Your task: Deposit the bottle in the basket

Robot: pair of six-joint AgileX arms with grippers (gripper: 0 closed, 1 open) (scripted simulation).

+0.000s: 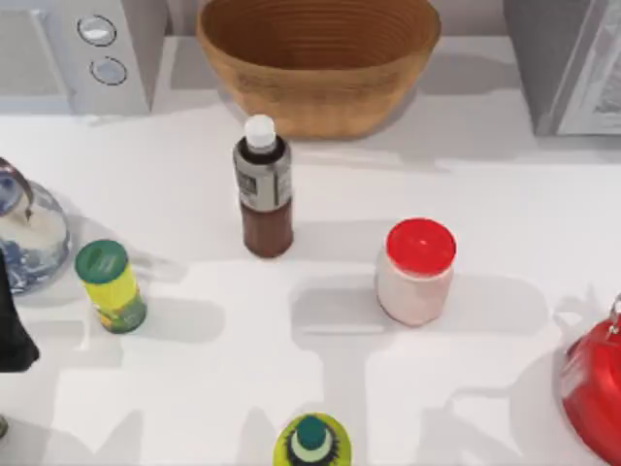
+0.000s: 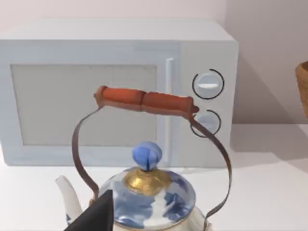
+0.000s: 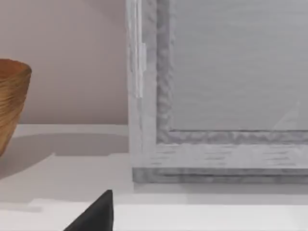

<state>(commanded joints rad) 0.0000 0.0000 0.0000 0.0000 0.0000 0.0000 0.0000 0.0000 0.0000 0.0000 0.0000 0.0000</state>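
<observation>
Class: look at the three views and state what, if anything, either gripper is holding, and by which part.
Nothing is held. The bottle stands free on the table in front of the basket, with no gripper on it.

bottle (image 1: 263, 184) before basket (image 1: 318, 60) | jar (image 1: 417, 271) right of bottle

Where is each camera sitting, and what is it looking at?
Top view: above the table, looking down at the bottle, the basket and a red-lidded jar; the left arm at its left edge.
Left wrist view: low, facing a kettle and microwave; a dark tip of its gripper.
Right wrist view: low, facing a grey cabinet; its gripper's dark tip.
Both wrist views share the basket's edge.
</observation>
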